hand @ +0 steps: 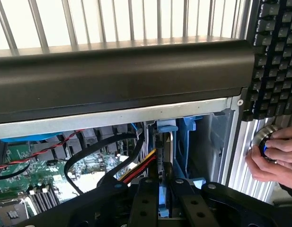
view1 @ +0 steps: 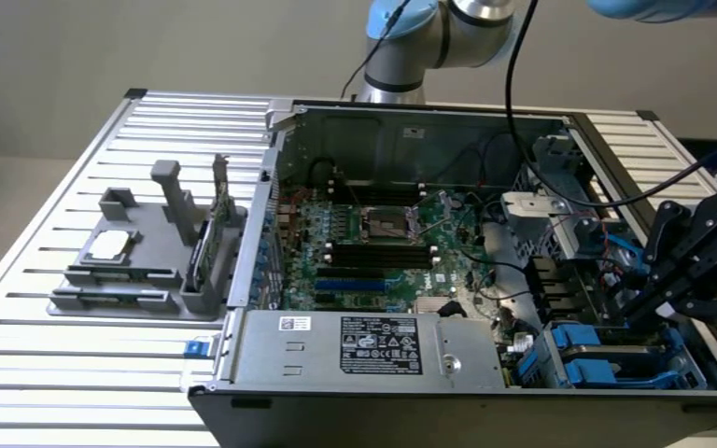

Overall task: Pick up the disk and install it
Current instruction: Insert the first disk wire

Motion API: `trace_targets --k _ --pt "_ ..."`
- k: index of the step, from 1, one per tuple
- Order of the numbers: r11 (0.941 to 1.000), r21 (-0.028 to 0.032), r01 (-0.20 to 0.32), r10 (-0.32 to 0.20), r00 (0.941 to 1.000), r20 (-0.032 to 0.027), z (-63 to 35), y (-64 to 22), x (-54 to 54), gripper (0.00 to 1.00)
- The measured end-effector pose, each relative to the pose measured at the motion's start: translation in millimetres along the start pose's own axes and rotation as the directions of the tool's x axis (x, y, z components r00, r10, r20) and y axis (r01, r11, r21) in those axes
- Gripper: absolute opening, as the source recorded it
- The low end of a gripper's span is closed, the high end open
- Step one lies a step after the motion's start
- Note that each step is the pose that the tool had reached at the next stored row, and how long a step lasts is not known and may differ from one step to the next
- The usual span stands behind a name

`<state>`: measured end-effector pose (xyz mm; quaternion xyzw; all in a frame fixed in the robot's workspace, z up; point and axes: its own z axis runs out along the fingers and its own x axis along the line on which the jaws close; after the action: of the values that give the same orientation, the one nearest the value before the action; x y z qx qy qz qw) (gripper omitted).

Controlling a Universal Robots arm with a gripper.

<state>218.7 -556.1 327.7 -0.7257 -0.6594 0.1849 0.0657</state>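
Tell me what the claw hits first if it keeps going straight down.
Probably the blue drive bay in the computer case: the claw points into it. Depth is unclear.

The computer case [view1: 409,117] is bare sheet metal inside, dull grey, with a matt black plastic front edge [hand: 122,78]. The power-supply box [view1: 372,347] is brushed silver metal with a paper label. The motherboard [view1: 372,243] is glossy green. The table [view1: 72,364] is ribbed aluminium, bright and reflective. The gripper [hand: 160,189] is matt black metal, clamping a thin blue plastic piece, the disk [hand: 163,201], edge-on. Blue plastic drive carriers [view1: 614,359] look smooth. The holder [view1: 147,252] is matt grey plastic. A hand [hand: 273,158] rests on a shiny metal knob [hand: 263,139].
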Motion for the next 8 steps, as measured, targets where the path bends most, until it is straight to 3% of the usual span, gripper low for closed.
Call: trace_targets --k 8 --pt "1.0000 0.0007 0.000 0.000 1.0000 0.0012 0.2 0.3 0.1 0.16"
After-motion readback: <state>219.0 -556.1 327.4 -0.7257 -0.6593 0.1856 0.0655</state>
